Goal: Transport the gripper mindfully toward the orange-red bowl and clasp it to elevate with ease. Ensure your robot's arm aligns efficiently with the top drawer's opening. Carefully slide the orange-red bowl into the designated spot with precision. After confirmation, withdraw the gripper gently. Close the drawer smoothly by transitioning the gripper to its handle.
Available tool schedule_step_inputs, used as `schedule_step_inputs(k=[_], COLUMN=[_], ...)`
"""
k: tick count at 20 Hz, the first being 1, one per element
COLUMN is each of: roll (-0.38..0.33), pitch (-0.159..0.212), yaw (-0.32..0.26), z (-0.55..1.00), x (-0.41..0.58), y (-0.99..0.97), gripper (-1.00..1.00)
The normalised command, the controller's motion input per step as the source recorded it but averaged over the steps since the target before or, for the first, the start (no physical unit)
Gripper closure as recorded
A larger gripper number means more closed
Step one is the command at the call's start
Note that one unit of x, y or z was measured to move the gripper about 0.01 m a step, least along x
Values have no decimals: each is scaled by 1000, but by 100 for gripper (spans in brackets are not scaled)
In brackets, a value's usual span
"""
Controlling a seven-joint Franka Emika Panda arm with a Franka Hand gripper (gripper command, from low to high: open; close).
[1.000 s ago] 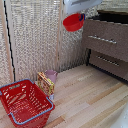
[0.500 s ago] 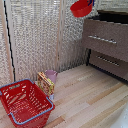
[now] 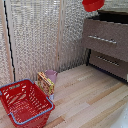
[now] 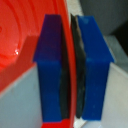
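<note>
**Bowl held aloft above the dresser**

Wrist view: the gripper (image 4: 75,70), two blue-tipped fingers (image 4: 50,65) with dark pads, is clamped on the thin rim of the small glossy orange-red bowl (image 4: 20,45). One finger sits inside the bowl wall, the other outside; the rim runs edge-on between the pads with no gap visible.

Exterior view: the orange-red bowl (image 3: 93,5) hangs at about 1 o'clock in the frame, at the top edge, clear of every surface. The gripper itself is cut off above the frame there. Directly under and slightly toward 3 o'clock from the bowl, the wide dark-brown wooden top drawer (image 3: 106,39) stands pulled out, its dark opening just below the bowl. Its slim silver bar handle (image 3: 102,39) runs across the drawer front.

Floor, light wood planks. At 7 o'clock, a large red lattice basket (image 3: 22,102). Just beside it toward 12 o'clock, a small yellow patterned box (image 3: 45,82), touching or nearly touching a small pink cup (image 3: 51,75).
</note>
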Motion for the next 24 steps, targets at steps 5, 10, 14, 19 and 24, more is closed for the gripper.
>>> schedule_step_inputs(k=[5, 10, 14, 19, 24], roll=[85, 57, 17, 8, 0], pitch=[80, 25, 0, -1, 0], yaw=[-64, -103, -191, -283, -368], z=[371, 215, 141, 52, -94], x=[0, 0, 0, 0, -80], y=[-843, -797, -641, -410, -230], gripper=[100, 100, 100, 100, 100])
